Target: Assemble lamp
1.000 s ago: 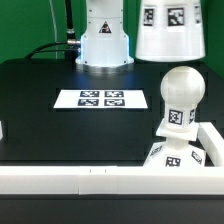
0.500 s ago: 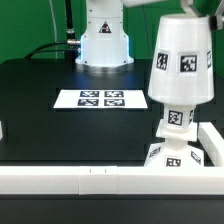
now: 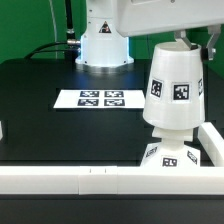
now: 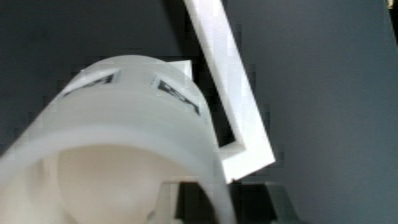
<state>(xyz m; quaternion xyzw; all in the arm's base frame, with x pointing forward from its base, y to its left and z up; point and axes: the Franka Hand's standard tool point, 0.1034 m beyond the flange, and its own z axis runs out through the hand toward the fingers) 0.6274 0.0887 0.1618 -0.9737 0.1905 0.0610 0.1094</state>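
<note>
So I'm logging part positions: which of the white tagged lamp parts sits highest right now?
The shade, the big tapered cup. It sits over the bulb, hiding it, above the square base in the corner by the white rail.

bulb: hidden under shade (image 3: 174, 88) | claw: cut off at top | base (image 3: 172, 157): half-covered

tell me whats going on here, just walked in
A robot arm is putting a lamp together. Its claw carries the tapered shade above the base, in the corner by the white rail. The shade hides the bulb from the exterior view, so it seems lowered over it, though whether it is fully seated cannot be told. The marker board lies flat on the black table, untouched.
</note>
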